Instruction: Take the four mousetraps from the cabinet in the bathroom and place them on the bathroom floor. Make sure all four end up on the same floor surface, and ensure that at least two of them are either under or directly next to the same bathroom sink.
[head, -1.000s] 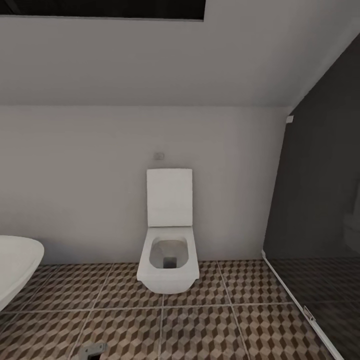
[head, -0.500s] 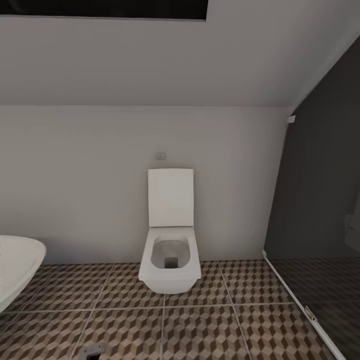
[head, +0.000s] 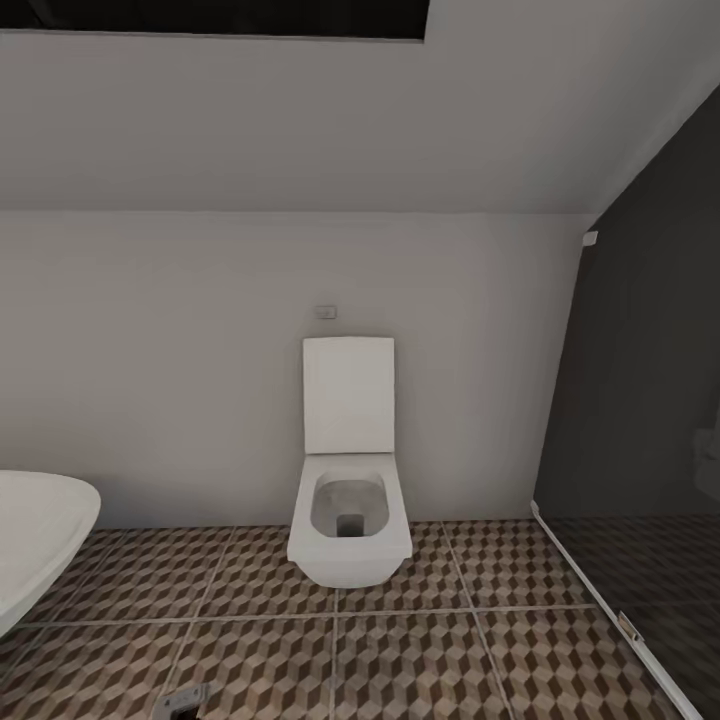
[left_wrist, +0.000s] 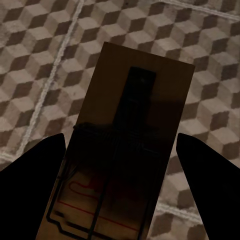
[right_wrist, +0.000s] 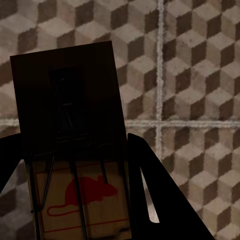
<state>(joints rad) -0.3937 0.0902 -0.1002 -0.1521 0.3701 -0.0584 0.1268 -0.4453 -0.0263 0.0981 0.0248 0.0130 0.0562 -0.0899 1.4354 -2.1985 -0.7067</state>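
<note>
In the left wrist view a tan wooden mousetrap (left_wrist: 145, 90) with dark wire and a red mark sits between the two dark fingers of my left gripper (left_wrist: 121, 145), which is shut on it. Another mousetrap (right_wrist: 65, 75), printed with a red mouse, is in the right wrist view with my right gripper (right_wrist: 72, 145) shut on it. Both hang above the cube-patterned bathroom floor (head: 450, 660). A white sink (head: 40, 540) juts in at the left of the head view. The cabinet is out of view.
A white wall-hung toilet (head: 350, 530) with its lid up stands against the back wall, straight ahead. A dark glass shower partition (head: 640, 420) closes off the right side. A small grey part of my left arm (head: 185, 700) pokes in at the bottom edge.
The whole head view has shifted, with toilet and sink sliding a little to the right in the picture, so the camera has moved slightly left. Nothing else has visibly moved.
</note>
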